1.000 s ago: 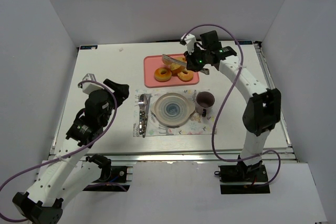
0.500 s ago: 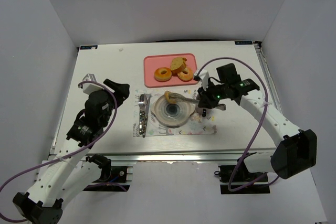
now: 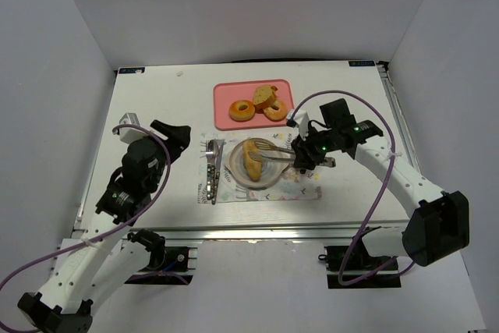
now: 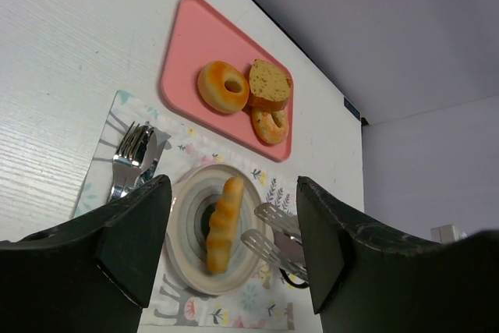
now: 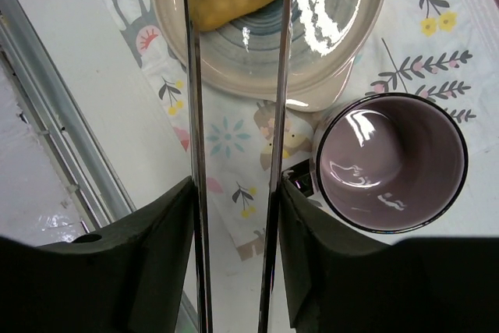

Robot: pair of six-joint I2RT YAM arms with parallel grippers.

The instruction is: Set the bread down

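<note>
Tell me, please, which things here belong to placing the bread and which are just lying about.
Job: plate; first bread, on it; second bread, on pink tray; tongs; right pincer.
Lying about: donut; other donut; mug; cutlery; placemat.

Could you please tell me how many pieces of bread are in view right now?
2. One bread piece lies on the plate, by the tongs' tips; the second bread piece sits on the pink tray beside the two donuts. None seems hidden.
</note>
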